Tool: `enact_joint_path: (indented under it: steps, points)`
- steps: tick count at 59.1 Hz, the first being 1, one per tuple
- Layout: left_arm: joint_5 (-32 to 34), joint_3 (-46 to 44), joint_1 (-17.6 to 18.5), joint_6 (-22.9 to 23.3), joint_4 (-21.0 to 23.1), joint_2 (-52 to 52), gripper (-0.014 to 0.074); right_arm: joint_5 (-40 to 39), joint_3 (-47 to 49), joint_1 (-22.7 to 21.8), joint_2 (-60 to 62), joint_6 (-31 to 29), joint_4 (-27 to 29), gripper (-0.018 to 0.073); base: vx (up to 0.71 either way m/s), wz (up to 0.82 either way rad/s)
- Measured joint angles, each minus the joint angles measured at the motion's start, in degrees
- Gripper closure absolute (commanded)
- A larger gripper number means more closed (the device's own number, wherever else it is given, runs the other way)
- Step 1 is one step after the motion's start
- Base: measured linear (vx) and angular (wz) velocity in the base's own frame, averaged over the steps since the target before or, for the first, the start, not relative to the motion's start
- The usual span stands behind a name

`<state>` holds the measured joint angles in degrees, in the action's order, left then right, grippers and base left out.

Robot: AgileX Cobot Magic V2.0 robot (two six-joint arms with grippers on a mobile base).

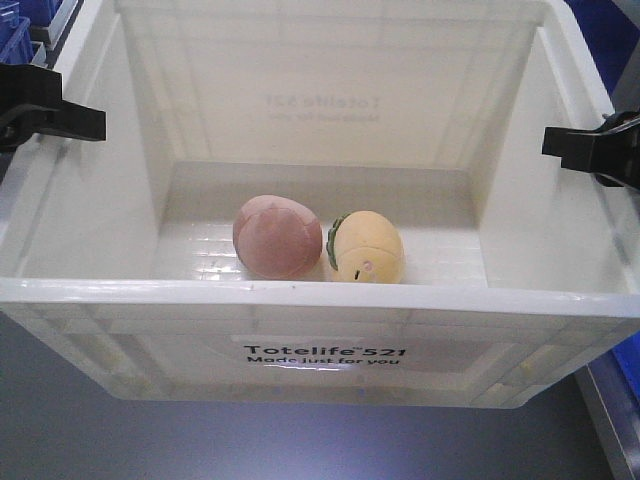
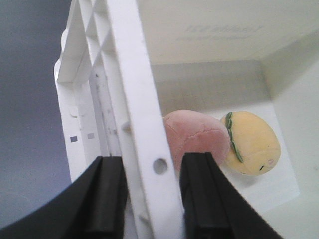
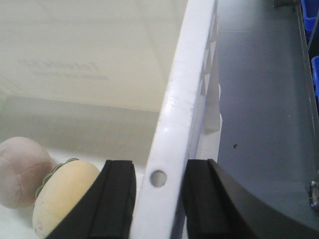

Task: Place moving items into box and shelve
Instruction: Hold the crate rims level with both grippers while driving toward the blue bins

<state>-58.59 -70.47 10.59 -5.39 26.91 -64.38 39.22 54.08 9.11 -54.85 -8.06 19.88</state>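
The ball [image 1: 277, 237] and egg [image 1: 367, 247] lie side by side on the floor of the box [image 1: 330, 300], so loading looks done and shelving is your step in hand. Your left pincer [image 2: 152, 199] straddles the left rim and your right pincer [image 3: 157, 199] the right rim, each apparently clamped on it. Above the grey surface [image 1: 100, 440], carry with both arms level and matched; the rack isn't in view.

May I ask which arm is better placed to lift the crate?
Neither alone: the left gripper and right gripper each straddle a side rim of the white rectangular plastic crate; use both.
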Motion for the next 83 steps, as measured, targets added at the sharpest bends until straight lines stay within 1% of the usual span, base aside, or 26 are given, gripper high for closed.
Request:
enact_joint_path:
  steps: [83]
  points:
    - [0.0, 0.0, 0.0, 0.0, 0.0, 0.0, 0.0603, 0.0, 0.0, 0.0, 0.0, 0.0, 0.0, 0.0565, 0.41, 0.02]
